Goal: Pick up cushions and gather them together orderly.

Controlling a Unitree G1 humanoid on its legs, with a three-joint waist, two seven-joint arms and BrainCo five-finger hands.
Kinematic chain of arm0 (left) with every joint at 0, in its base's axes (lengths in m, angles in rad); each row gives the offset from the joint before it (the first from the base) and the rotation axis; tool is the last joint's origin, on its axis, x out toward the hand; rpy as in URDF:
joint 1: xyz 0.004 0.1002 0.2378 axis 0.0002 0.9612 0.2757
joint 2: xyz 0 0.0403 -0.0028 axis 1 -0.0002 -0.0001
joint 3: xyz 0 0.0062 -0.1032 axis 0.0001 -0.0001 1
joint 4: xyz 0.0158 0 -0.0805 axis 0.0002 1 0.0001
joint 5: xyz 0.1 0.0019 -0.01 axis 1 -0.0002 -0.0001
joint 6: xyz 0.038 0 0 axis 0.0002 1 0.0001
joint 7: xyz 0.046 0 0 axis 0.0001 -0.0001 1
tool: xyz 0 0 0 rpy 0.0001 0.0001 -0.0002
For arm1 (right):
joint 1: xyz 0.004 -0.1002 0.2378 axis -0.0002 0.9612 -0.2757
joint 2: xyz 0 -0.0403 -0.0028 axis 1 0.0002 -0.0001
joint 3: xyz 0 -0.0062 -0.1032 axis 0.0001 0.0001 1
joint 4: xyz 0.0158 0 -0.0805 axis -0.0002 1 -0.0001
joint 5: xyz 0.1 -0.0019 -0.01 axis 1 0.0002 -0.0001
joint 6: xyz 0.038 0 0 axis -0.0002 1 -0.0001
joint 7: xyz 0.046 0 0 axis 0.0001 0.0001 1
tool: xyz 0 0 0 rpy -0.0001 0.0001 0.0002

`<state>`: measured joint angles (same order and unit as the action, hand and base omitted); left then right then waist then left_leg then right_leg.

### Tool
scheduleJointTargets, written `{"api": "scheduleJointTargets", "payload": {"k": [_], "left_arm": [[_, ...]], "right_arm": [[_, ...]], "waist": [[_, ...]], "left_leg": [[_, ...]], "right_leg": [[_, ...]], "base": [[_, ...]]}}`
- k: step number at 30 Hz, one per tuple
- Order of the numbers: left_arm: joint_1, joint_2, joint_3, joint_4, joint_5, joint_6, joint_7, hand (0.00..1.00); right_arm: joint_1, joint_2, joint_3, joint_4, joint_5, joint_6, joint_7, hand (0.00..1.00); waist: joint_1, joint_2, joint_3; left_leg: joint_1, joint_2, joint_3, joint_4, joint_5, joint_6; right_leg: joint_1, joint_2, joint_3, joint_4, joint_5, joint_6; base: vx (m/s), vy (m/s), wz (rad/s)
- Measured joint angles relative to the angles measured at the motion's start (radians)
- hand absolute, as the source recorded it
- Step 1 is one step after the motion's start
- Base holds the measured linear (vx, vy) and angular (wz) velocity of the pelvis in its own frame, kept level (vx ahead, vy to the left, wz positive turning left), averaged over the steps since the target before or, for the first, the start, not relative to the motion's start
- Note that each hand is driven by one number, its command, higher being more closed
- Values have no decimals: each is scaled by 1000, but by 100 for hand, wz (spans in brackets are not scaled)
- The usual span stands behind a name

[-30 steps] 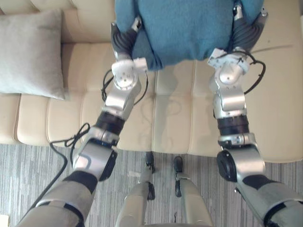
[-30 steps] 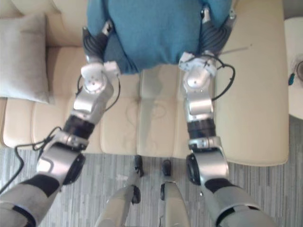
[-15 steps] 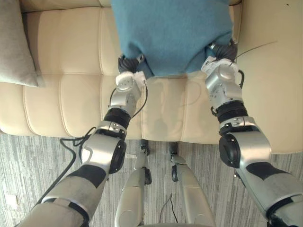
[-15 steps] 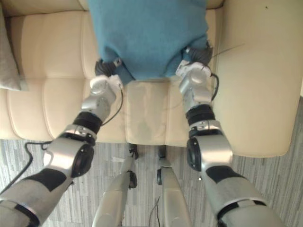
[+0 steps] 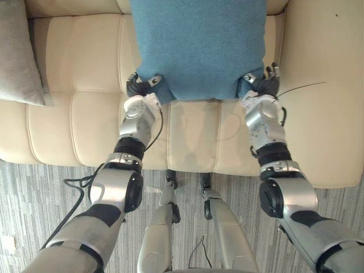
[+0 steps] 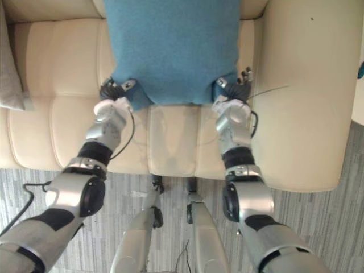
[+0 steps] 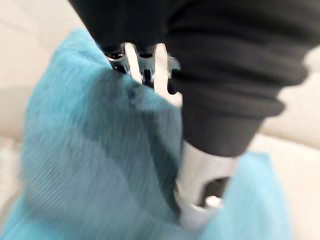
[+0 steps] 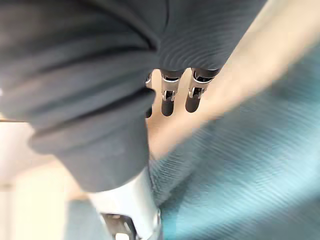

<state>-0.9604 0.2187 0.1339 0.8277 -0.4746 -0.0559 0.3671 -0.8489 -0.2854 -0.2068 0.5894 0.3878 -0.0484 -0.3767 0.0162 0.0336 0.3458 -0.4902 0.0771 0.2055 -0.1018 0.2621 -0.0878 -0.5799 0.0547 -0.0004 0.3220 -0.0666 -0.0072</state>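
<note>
the left robot hand (image 5: 137, 88) is tucked in at the 7 o'clock corner of the teal cushion (image 5: 199, 45), its dark ribbed cover against the cloth. the cloth folds over it, so i cannot tell whether it grips or only presses. the right robot hand (image 5: 265, 84) sits at the cushion's 5 o'clock corner. its fingers (image 8: 194, 97) are fairly straight and loose, lying along the cushion's side edge next to the cream leather, curled round nothing.

the teal cushion lies between the two hands at 12 o'clock in the head view. it rests at the right end of the cream leather sofa (image 5: 85, 119), reaching up toward the backrest. a grey cushion (image 5: 20, 54) lies at 10 o'clock on the same sofa, well apart from the teal one, with bare seat between them. a broad cream side section (image 5: 324, 96) of the sofa runs just beside the right robot hand at 3 o'clock. a grey striped floor (image 5: 34, 193) shows at 6 o'clock, below the seat's front edge.
</note>
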Motion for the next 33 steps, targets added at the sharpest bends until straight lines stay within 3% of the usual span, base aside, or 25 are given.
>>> {"api": "scheduleJointTargets", "payload": {"k": [3, 5, 8, 11, 15, 19, 21, 27, 30, 33], "left_arm": [[145, 67, 7, -155, 2, -37, 0, 0], [252, 75, 11, -246, 9, -50, 0, 0], [468, 21, 14, -357, 23, -65, -3, 0], [652, -67, -10, -377, 47, -62, -41, 0], [819, -174, -41, -313, 99, -39, -110, 0], [973, -240, -13, -150, 156, -9, -166, 0], [990, -245, 8, -54, 186, 11, -186, 0], [1024, -257, 76, 97, 314, 49, -222, 0], [1018, -252, 85, 123, 349, 50, -223, 0], [1012, -240, 85, 146, 376, 51, -224, 0]], "right_arm": [[164, -95, -10, -163, -47, -17, 36, 0], [281, -118, -21, -256, -90, -22, 63, 0], [516, -83, -30, -374, -163, -24, 95, 0], [694, 42, -26, -373, -193, -22, 131, 0], [819, 192, -25, -244, -194, -20, 188, 0], [947, 300, -25, -8, -233, -7, 237, 0], [955, 310, -29, 83, -233, 6, 250, 0], [969, 323, -70, 254, -231, 29, 270, 0], [965, 327, -86, 265, -228, 32, 278, 0], [946, 327, -87, 291, -220, 32, 278, 0]], "waist": [[-2, -2, 1], [-1, -3, 1], [2, -7, -3], [10, -24, -32], [20, -34, -62], [37, -49, -212], [43, -49, -240], [45, -31, -312], [45, -37, -315], [45, -45, -309]], "left_leg": [[50, -1, 0, 2, -8, 10], [81, -1, 1, 16, -29, 39], [157, -2, 4, 22, -57, 48], [186, -1, 6, 43, -100, 46], [266, -10, 7, 45, -154, 54], [328, -30, 13, 51, -188, 49], [366, -42, 26, 35, -189, 54], [439, -46, 52, -8, -178, 59], [464, -48, 89, -8, -186, 71], [480, -57, 126, -8, -195, 84]], "right_leg": [[57, 0, 0, 0, 0, 0], [92, 1, -1, 1, 0, 0], [168, 0, 0, 1, 0, 0], [200, -2, 1, 1, -12, 9], [289, -10, -1, -19, -54, 7], [376, -35, -10, -67, -98, 11], [411, -47, -13, -94, -115, -8], [486, -58, -23, -160, -93, 48], [512, -69, -17, -189, -73, 80], [511, -80, 6, -188, -54, 89]], "base": [[27, 2, 13], [43, 1, 2], [50, 18, -2], [23, 20, -11], [-10, 28, -2], [-22, 25, -1], [-79, 17, -13], [-82, 46, -6], [-10, 82, -36], [19, 80, -37]]}}
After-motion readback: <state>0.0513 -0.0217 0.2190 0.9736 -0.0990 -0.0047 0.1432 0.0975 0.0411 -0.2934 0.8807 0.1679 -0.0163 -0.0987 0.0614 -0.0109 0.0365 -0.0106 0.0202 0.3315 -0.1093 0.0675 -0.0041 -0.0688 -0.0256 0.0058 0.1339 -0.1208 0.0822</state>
